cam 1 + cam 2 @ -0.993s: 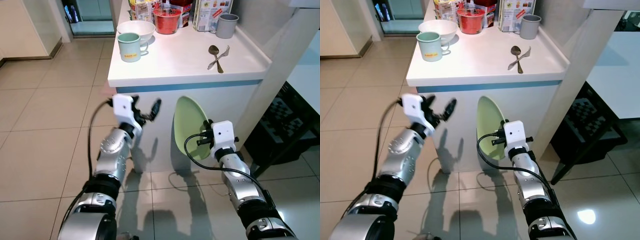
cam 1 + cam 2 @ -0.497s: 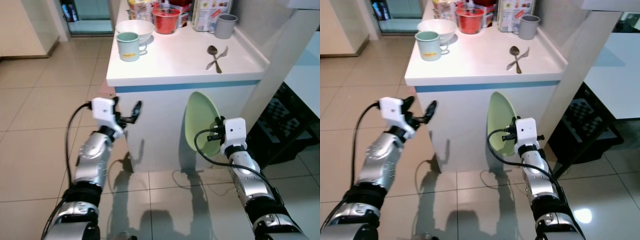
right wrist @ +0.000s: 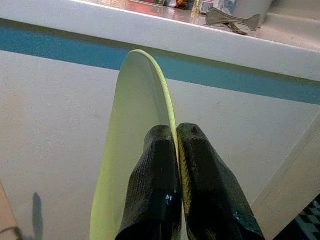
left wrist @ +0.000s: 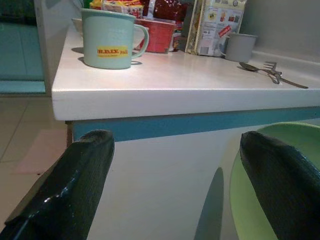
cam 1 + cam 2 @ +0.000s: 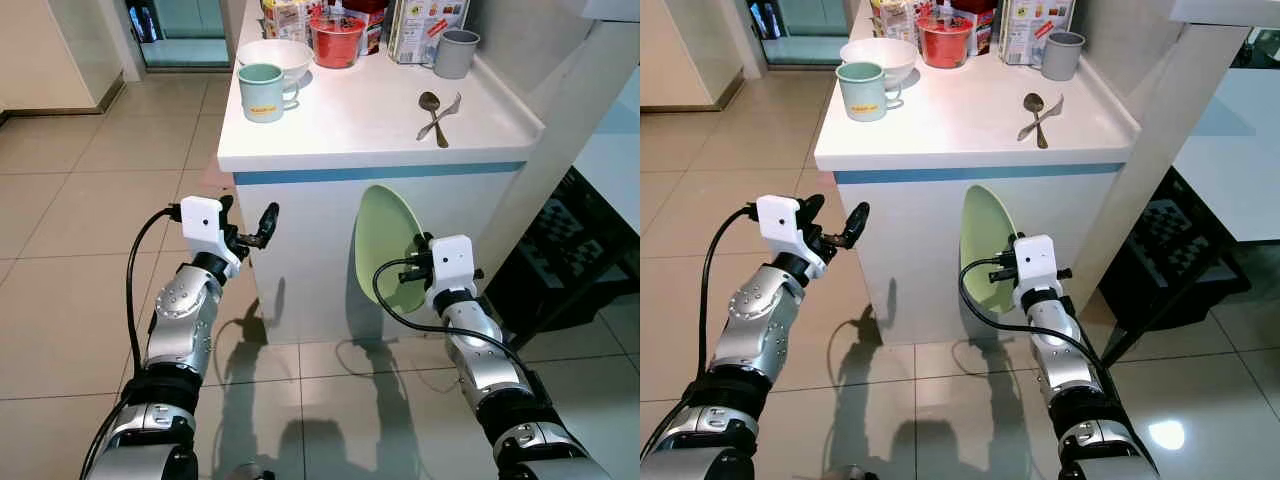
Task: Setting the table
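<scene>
Below the edge of the white countertop with a blue band, the right gripper holds a pale green round plate upright on its edge, its two black fingers pinched tight on the rim, one on each face. The plate hangs in front of the counter's white side panel, lower than the counter surface and apart from it.

The left gripper is raised near the counter's left corner, just beside the blue band but not touching it. Its fingers are spread wide with nothing between them, pointing toward the counter's side.

On the countertop, a mint green mug with a yellow label stands near the left edge, just in front of a white bowl. A red translucent container sits behind them, beside printed food packets and a grey cup. A metal spoon and fork lie crossed over each other toward the right side of the surface. Beige floor tiles stretch off to the left.
</scene>
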